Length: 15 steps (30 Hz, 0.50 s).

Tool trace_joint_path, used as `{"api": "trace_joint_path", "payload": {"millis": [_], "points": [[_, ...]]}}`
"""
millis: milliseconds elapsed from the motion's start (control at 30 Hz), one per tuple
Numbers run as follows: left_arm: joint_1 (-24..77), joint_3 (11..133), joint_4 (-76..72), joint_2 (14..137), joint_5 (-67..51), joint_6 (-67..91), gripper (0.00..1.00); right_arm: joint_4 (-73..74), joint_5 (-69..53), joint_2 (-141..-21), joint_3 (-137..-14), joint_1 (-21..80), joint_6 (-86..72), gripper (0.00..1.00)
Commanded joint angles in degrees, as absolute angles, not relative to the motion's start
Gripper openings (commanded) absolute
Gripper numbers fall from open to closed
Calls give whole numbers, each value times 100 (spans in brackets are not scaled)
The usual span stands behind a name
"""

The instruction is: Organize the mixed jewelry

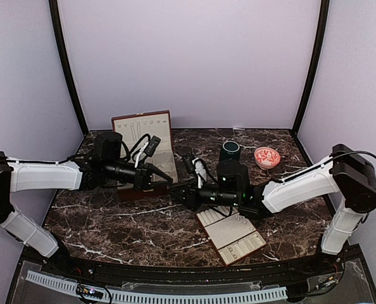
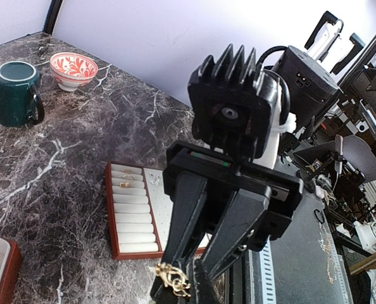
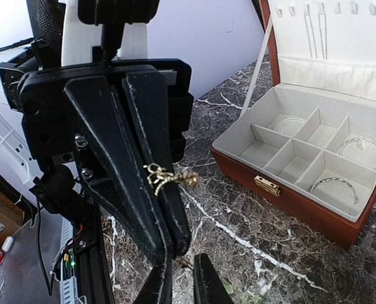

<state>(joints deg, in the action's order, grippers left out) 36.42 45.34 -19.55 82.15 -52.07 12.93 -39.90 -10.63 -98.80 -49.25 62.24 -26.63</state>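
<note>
1. Dark, white-veined marble formed the table [image 1: 112, 221], closed in by pale lilac walls [image 1: 188, 57].
2. Nearest, right of centre, lay a flat cream-padded tray [image 1: 233, 235]. In the left wrist view a few small gold rings [image 2: 126, 178] sat in the slots at one end of it.
3. Beyond the tray, at mid-table, the two arms met tip to tip. The left gripper [image 3: 169, 250], reaching from the left, was closed tight on a small tangled gold chain [image 3: 169, 177]. The chain was pinched in the seam between its fingers, clear of the table.
4. The right gripper [image 2: 181, 285] pointed in from the right, its tips just beside the left gripper's. Its jaws stood a narrow gap apart, with nothing clearly held between them. Whether they touched the gold chain could not be told.
5. Just beyond the left gripper stood a red-brown wooden box [image 3: 283, 196], open, with its lid upright. Three thin silvery bangles [image 3: 333, 183] lay in separate cream-lined compartments, and thin silvery strands [image 3: 319, 28] hung on the lid lining.
6. Farther right, near the far edge, a dark green mug [image 1: 230, 151] stood next to a red-and-white bowl [image 1: 267, 157].
</note>
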Motion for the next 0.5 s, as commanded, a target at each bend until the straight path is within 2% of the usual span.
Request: {"api": "trace_joint_path", "payload": {"millis": [0,100,233,467], "points": [[3630,4712,-1951,8209,-5336,1308,0,-4169,-1195,-9979,-5122,6266,-2584,14],[3628,4719,-1951,8209,-5341,1296,0,-4167,-1203,-9996,-5147,6267,-2567,11],[3629,4716,-1942,8199,-5328,1295,0,-4167,-1189,-10009,-5173,6262,-2575,0],[3630,4776,-1545,8024,-4987,938,0,-3948,-1012,-9750,-5048,6267,-2559,0]]}}
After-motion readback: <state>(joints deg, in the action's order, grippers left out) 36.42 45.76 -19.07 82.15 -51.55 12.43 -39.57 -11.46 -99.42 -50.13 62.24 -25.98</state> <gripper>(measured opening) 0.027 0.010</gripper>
